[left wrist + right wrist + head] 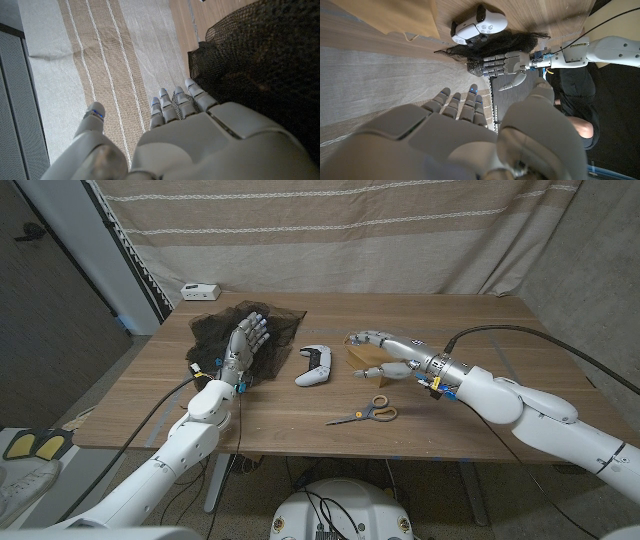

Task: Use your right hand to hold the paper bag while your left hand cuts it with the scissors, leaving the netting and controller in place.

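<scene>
My empty, spread left hand hovers over netting; scissors lie toward its 4 o'clock, long axis 3-to-9, nearer my open right hand by the paper bag.

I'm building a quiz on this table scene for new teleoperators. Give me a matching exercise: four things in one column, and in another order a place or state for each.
Things:
1. scissors
2. controller
3. netting
4. paper bag

Places or states:
A. under the right robot hand
B. black mesh, beneath the left robot hand
C. white, between the netting and the bag
D. lying untouched near the table's front edge

Pairs: 1-D, 2-C, 3-B, 4-A
</scene>
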Robot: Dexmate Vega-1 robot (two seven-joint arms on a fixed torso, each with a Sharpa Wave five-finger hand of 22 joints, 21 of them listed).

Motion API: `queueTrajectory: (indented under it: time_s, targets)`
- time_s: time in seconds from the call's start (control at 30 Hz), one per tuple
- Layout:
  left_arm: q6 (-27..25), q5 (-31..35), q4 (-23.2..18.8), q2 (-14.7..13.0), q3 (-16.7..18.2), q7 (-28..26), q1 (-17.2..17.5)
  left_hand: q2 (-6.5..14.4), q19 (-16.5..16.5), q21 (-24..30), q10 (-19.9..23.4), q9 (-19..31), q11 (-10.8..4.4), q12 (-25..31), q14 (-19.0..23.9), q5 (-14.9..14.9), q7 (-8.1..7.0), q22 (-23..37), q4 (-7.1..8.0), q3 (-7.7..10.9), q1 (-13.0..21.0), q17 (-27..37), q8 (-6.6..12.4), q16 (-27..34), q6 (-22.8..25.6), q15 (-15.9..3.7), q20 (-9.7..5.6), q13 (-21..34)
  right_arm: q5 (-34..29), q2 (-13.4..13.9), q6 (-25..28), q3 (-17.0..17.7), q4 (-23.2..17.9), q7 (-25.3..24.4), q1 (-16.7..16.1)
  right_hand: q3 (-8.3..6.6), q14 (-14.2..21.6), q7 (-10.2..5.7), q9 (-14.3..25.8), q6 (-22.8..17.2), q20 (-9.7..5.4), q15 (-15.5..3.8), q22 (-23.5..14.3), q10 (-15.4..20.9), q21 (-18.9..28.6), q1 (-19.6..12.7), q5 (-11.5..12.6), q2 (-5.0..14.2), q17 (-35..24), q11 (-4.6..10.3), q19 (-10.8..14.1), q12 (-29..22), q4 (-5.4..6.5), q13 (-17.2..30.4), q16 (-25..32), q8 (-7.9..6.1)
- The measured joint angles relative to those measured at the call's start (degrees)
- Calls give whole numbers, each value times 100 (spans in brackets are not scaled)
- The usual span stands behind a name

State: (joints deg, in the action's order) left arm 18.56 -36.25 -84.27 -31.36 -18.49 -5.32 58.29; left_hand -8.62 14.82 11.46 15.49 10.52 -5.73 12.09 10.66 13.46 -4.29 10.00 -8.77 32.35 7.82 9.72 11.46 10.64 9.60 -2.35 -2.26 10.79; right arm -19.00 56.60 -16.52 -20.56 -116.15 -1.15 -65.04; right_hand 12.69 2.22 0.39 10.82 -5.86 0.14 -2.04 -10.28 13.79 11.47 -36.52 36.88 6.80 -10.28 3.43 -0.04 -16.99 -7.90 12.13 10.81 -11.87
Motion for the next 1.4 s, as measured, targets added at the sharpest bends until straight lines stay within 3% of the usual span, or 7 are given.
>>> queueTrajectory:
  time_s: [0.27, 0.9, 1.07, 1.2, 1.4]
  targets:
    - [-4, 6, -5, -13, -2, 8, 8, 22, 0, 0, 0, 0, 0, 0, 0, 0, 0, 0, 0, 0, 21, 0, 0, 0, 0, 0, 0, 0, -184, 60, 138, 45, -172, -71, -168, -48, 62, -9, 0, -9, 27, 5, 0, 91, 0, -99, 0, 40, 0, 29, 27, -48, -48, 27, 27, 0]
    - [-12, -12, -64, -60, 26, 2, 104, -1, 0, 0, 0, 0, 0, 0, 0, 0, 0, 0, -16, -15, 44, 0, 0, 0, 0, 0, 0, 0, -572, 168, 441, 66, -427, -123, -330, -119, 76, -9, -1, -70, 89, 1, 1, 199, 0, -437, 21, -76, 16, 58, 88, -126, -119, 81, 3, -1]
    - [-12, -12, -85, -74, 35, 2, 135, -1, 0, 0, 0, 0, 0, 0, 0, 0, 0, 0, -16, -15, 44, 0, 0, 0, 0, 0, 0, 0, -674, 168, 544, 66, -427, -69, -330, -119, 75, -197, -1, -213, 129, 1, 1, 207, 0, -558, 21, -106, 0, 218, 129, -180, -119, 108, -1, -25]
    - [-13, -21, -98, -77, 35, -9, 155, -1, 0, 0, 0, 0, 0, 1, 0, 0, 0, 0, -15, -15, 44, 0, 0, 0, 0, 0, 0, 0, -740, 258, 611, 66, -586, -33, -393, -94, 75, -466, 26, -484, 129, 1, 1, 260, 0, -558, 21, -106, -27, 499, 129, -211, -94, 160, -2, -135]
    - [-13, -29, -109, -76, 35, -8, 182, -1, 0, 0, 23, 0, -23, 0, 0, 0, 0, 0, 2, -32, 44, 0, 0, 0, 0, 0, 0, 0, -857, 325, 725, 66, -693, 23, -437, -116, 71, -561, 26, -625, 152, 0, 1, 266, 1, -588, 21, -75, -28, 519, 105, -210, -70, 185, -1, -180]
